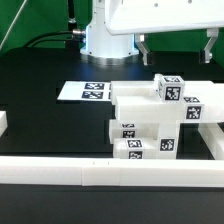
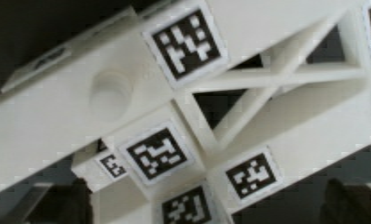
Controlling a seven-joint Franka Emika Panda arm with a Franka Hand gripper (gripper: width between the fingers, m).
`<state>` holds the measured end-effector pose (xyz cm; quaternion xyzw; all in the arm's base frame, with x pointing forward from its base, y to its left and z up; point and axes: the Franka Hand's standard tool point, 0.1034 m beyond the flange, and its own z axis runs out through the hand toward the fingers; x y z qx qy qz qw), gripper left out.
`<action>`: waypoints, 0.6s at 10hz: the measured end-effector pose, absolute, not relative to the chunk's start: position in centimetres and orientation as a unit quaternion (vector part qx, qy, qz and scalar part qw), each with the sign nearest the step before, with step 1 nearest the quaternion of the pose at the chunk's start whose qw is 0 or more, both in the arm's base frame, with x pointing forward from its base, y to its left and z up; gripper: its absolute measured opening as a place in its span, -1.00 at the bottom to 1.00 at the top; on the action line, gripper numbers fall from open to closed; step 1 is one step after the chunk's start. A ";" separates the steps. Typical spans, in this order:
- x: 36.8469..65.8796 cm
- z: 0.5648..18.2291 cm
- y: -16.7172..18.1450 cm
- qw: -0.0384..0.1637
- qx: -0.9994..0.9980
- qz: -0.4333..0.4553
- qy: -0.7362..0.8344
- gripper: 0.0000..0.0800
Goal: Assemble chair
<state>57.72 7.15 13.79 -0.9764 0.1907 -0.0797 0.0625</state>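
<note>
One assembled cluster, the chair [image 1: 160, 118], stands near the border rail [image 1: 110, 172], on the exterior view's right of the marker board [image 1: 85, 91]. Chunky white tagged blocks; the wrist view shows its X-braced frame [image 2: 253, 90]. Farther back, the gripper [image 1: 172, 50] hangs directly above it, jaws apart, empty.

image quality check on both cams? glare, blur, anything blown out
Exterior view: gripper and the arm above it are washed out nearly pure white; chair parts lose edge detail white on white, though their tags stay readable; black table shows no glare. Wrist view: soft and slightly blurred at close range, X-braced frame fills the picture, tags pixelated but still distinct.
</note>
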 end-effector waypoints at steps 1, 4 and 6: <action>57.9 13.7 7.2 0.062 -0.977 -0.080 0.190 0.62; 57.0 13.8 7.9 0.064 -0.976 -0.093 0.186 0.62; 52.5 13.7 10.4 0.070 -0.977 -0.095 0.175 0.62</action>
